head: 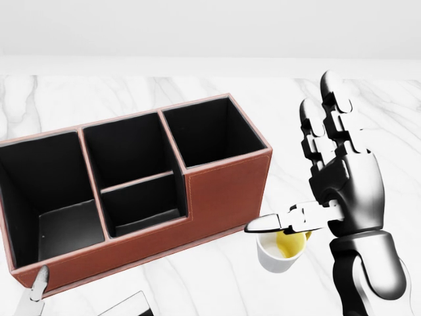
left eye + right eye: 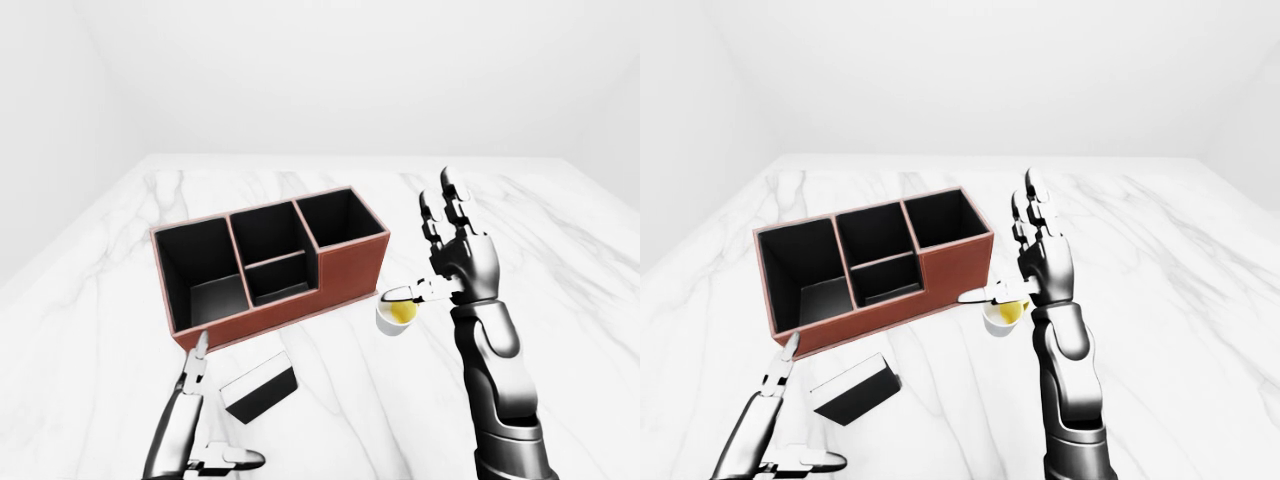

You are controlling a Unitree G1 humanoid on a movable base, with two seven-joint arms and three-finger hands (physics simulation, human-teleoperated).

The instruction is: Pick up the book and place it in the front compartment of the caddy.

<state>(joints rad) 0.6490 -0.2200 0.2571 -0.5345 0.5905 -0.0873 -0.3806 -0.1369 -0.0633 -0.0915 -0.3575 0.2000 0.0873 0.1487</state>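
Observation:
The book [image 2: 260, 388], a black block with a white face, lies flat on the marble below the caddy in the left-eye view. Only its top corner [image 1: 128, 304] shows in the head view. The caddy [image 2: 352, 268] is brown outside and black inside, with several empty compartments. My left hand [image 2: 218, 408] is open just left of the book; one finger [image 1: 38, 279] points up at the caddy's lower left corner. My right hand [image 1: 299, 164] stands open to the right of the caddy, fingers upward, its thumb stretched left over a cup. Neither hand holds anything.
A small white cup [image 1: 279, 253] with a yellow inside stands just off the caddy's right end, under my right thumb. The white marble table [image 2: 560, 260] stretches wide to the right and top; its left edge [image 2: 60, 260] runs diagonally.

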